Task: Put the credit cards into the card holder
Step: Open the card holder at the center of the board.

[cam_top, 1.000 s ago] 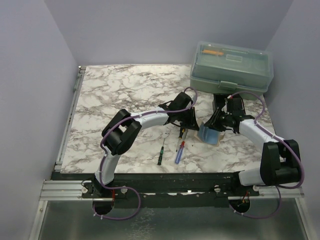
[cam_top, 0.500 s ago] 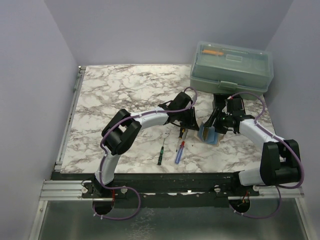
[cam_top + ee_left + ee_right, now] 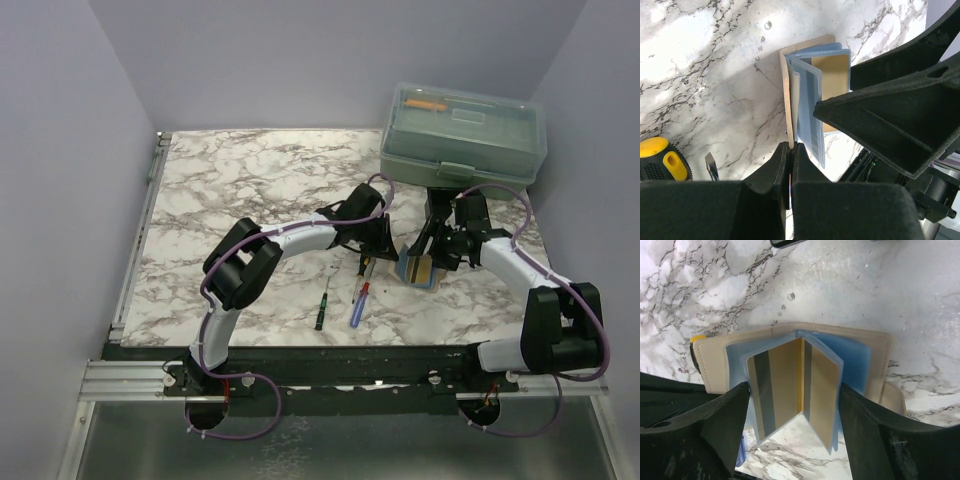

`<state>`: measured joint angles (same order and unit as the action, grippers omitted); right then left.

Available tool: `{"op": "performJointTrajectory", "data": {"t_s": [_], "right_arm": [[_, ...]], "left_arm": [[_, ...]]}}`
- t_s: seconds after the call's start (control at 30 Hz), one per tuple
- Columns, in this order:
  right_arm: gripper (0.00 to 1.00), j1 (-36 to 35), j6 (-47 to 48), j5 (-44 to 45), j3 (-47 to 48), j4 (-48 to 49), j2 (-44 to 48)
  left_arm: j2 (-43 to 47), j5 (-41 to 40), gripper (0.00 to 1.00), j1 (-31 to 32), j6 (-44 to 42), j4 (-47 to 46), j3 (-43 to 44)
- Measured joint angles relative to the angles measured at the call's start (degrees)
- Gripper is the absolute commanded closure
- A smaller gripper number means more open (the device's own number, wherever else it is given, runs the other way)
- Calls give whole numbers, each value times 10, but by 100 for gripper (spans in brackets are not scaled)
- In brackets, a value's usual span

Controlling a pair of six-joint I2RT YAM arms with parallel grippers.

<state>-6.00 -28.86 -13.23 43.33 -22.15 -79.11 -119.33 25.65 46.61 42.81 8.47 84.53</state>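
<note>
The card holder (image 3: 715, 360) lies open on the marble, a tan cover with pale blue clear sleeves. Two gold credit cards (image 3: 782, 385) with dark stripes sit in sleeves that stand up like book pages. My right gripper (image 3: 792, 387) is open, one finger (image 3: 725, 425) on each side of those sleeves. My left gripper (image 3: 791, 146) is shut on the edge of the holder's tan cover (image 3: 788, 90). From above, the card holder (image 3: 418, 268) sits between the left gripper (image 3: 388, 252) and the right gripper (image 3: 428, 258).
A big translucent green toolbox (image 3: 463, 133) stands at the back right, close behind the right arm. A green screwdriver (image 3: 321, 308) and a blue-and-red one (image 3: 358, 300) lie near the front. A yellow-handled tool (image 3: 660, 157) rests beside the left gripper.
The right gripper's jaws have spread apart, and the sleeves that lay flatter and blue now stand up with gold cards showing. The left gripper has stayed shut in place.
</note>
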Motion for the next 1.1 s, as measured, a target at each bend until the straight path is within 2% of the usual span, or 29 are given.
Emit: {"op": "performJointTrajectory", "data": {"t_s": [0.27, 0.4, 0.5, 0.6, 0.63, 0.77, 0.83, 1.03, 1.1], "right_arm": [[32, -4, 0, -28, 0, -11, 14], [40, -12, 0, -36, 1, -11, 14], [49, -16, -3, -43, 4, -11, 14], [52, -18, -7, -48, 5, -8, 12], [52, -18, -9, -50, 5, -6, 10], [54, -18, -11, -57, 6, 0, -2], [54, -18, -12, -58, 6, 2, -7], [55, -18, -18, -59, 6, 6, -9], [59, -18, -22, -59, 7, 7, -9]], "left_arm": [[0, 0, 100, -5, 0, -7, 0], [0, 0, 100, -6, 0, -7, 0], [0, 2, 100, -6, 0, -7, 0], [0, 8, 99, -6, 0, -7, 0], [0, 10, 95, -6, 0, -7, 1], [0, 20, 67, -6, 0, -11, 1], [0, 24, 58, -6, -1, -14, 1], [0, 33, 48, -4, -6, -32, 0], [2, 35, 47, -3, -7, -37, -3]]}}
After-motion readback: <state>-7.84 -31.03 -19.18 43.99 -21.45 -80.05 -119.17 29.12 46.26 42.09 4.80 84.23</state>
